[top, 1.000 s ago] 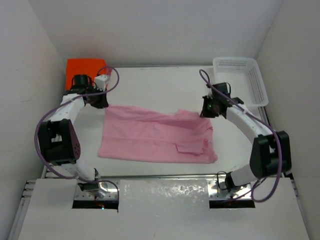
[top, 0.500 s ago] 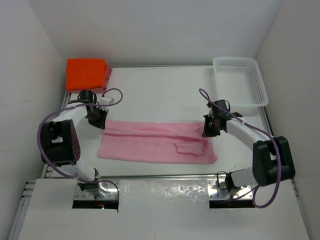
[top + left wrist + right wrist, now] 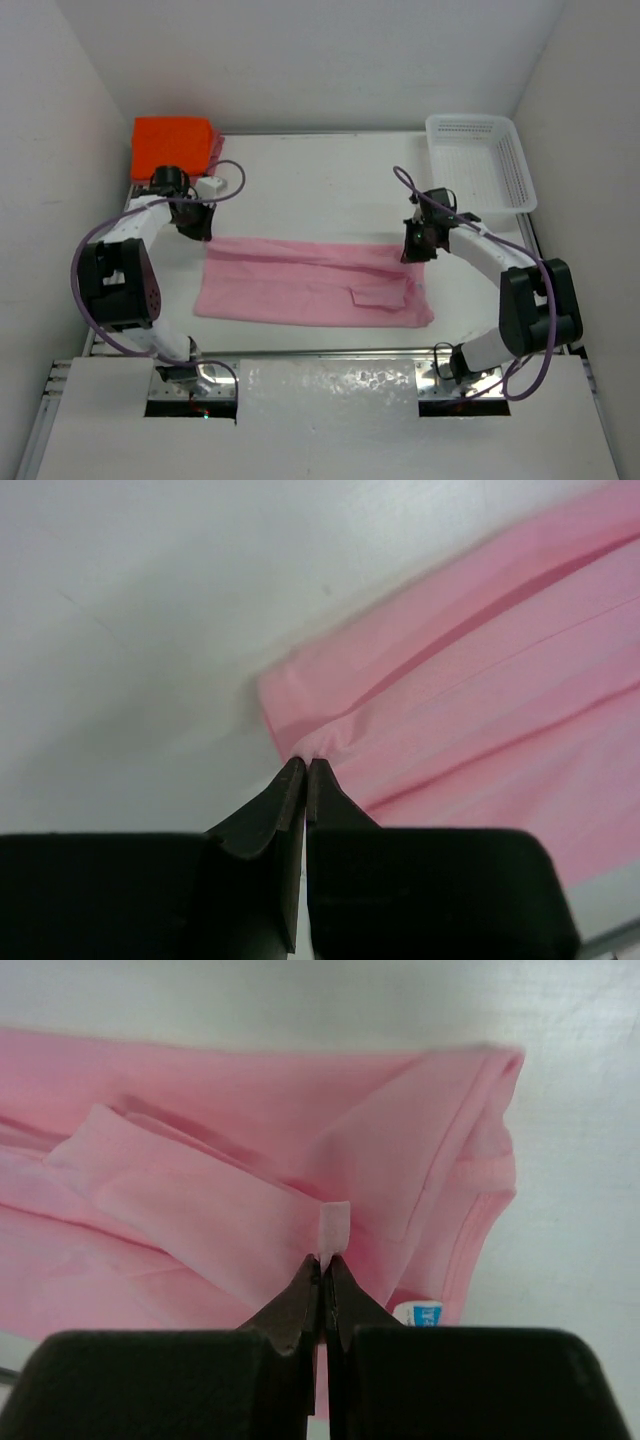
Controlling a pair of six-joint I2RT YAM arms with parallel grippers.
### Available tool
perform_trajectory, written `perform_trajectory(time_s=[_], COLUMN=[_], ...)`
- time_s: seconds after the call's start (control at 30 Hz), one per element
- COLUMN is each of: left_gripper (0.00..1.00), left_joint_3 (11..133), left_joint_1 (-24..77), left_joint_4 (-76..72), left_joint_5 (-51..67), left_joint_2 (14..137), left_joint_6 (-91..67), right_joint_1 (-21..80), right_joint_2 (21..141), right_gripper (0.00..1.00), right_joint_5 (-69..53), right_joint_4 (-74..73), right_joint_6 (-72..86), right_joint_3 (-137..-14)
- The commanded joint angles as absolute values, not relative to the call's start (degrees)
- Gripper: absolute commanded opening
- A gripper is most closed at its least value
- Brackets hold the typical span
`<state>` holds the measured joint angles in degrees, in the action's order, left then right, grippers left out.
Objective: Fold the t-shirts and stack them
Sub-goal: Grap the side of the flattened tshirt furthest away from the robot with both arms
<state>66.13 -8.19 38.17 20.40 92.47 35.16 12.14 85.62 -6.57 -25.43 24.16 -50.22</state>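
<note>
**A:** Where is the light pink t-shirt (image 3: pixel 315 280) lying, and how is it being held?

**B:** It is being seen spread flat across the middle of the table (image 3: pixel 320 170), its long axis running from 9 o'clock to 3 o'clock in the top view. Its far edge is being pinched at both ends. The left gripper (image 3: pixel 305 765) is being shown with its jaws pressed together on the corner at the shirt's 10 o'clock. The right gripper (image 3: pixel 322 1260) is being shown clamped on a small tab of cloth at the shirt's 2 o'clock

**A:** Which way is the cloth lying from the grippers?

**B:** From each gripper the body of the shirt is lying toward 6 o'clock, toward the arm bases. Each arm is being placed nearer its own end, so neither is being favoured. The coming move is being judged as a carry of the far edge toward 6 o'clock, square to the long axis, with both ends being moved evenly so the fold is not being skewed

**A:** And the stacking place?

**B:** A folded orange t-shirt (image 3: pixel 172 143) is being seen at the table's 11 o'clock corner, nearer the left arm, with the white perforated basket (image 3: pixel 480 160) at 1 o'clock
</note>
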Motion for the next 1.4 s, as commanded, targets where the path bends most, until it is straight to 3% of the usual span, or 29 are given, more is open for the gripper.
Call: perform_trajectory(time_s=[0.0, 0.27, 0.6, 0.63, 0.73, 0.9, 1.0, 1.17, 1.3, 1.37], left_gripper=[0.0, 0.0, 0.0, 0.04, 0.32, 0.48, 0.48, 0.47, 0.45, 0.43], left_joint_3=[61.4, 52.1, 54.9, 55.2, 56.6, 58.8, 64.6, 74.3, 71.0, 68.8], left_joint_1=[-8.3, -8.3, -8.6, -8.6, -8.6, -10.5, -11.1, -7.0, 6.6, 7.9], left_joint_4=[40.5, 38.9, 37.5, 37.9, 43.7, 49.6, 52.3, 56.0, 52.1, 50.9], left_joint_5=[19.3, 17.8, 14.2, 14.2, 13.4, 6.6, 5.1, 20.7, 19.2, 19.5], left_joint_2=[90.2, 86.1, 90.1, 90.5, 91.8, 88.4, 87.1, 87.6, 90.2, 91.8], left_joint_6=[37.8, 43.9, 43.2, 43.4, 45.3, 50.2, 51.2, 47.2, 43.8, 43.0], right_joint_1=[12.0, 12.0, 11.4, 11.4, 11.3, 11.4, 11.5, 11.4, 11.4, 11.4], right_joint_2=[83.3, 81.7, 81.7, 81.6, 82.0, 82.2, 82.1, 82.2, 82.0, 82.0], right_gripper=[0.0, 0.0, 0.0, 0.0, 0.04, 0.16, 0.18, 0.2, 0.21, 0.22], right_joint_5=[-7.8, -8.5, -6.1, -6.4, -7.4, -9.1, -9.1, -9.4, -9.8, -10.0], right_joint_4=[-25.8, -24.3, -26.9, -27.0, -26.7, -25.9, -26.0, -26.7, -27.2, -27.6], right_joint_6=[24.5, 24.8, 22.7, 22.6, 23.0, 23.6, 23.2, 22.1, 22.2, 22.1], right_joint_3=[-45.5, -39.0, -42.1, -41.9, -40.7, -38.9, -39.3, -41.0, -41.1, -41.0])
